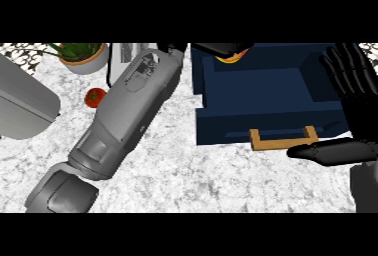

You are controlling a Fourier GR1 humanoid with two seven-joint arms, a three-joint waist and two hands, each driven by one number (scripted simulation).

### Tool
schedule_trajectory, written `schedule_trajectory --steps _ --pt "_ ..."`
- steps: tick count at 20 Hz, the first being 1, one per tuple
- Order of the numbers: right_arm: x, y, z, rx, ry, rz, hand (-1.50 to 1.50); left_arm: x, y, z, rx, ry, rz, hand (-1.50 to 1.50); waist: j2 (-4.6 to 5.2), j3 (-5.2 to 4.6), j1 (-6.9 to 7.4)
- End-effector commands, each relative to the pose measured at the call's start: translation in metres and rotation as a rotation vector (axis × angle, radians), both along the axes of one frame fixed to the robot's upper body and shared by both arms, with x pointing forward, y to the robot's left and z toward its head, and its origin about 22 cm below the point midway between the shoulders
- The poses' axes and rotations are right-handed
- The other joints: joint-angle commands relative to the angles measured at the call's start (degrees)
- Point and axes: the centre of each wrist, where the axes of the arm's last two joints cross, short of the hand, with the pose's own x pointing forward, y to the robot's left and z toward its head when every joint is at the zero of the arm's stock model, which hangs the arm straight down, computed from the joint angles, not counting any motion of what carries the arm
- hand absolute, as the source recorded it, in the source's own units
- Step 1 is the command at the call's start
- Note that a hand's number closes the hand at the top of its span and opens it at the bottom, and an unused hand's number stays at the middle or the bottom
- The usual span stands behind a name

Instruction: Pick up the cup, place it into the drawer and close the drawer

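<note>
Overhead, left hand [221, 48] curled round cup [230, 57] above open drawer [258, 90]; right hand [354, 95] open.

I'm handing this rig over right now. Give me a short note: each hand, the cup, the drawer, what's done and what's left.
Left hand: reached over the open drawer, fingers curled round an orange object, apparently the cup, mostly hidden.
Right hand: open, fingers straight, at the drawer's right side, thumb near the wooden handle.
Done: cup picked up and carried over the drawer.
Left: release the cup inside, withdraw, push the drawer shut.
</note>
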Motion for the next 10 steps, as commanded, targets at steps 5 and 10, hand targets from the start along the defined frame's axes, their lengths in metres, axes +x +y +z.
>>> schedule_trajectory --steps 5,10 --pt "0.008 0.003 0.011 0.022 -0.022 0.037 -1.5 0.004 -0.009 -0.022 0.155 0.135 0.029 1.5 0.85 0.02 -2.83" --pt "0.019 0.011 0.011 -0.01 -0.048 0.088 -1.5 0.002 -0.007 -0.04 0.289 0.202 -0.027 1.5 1.75 0.11 -5.55"
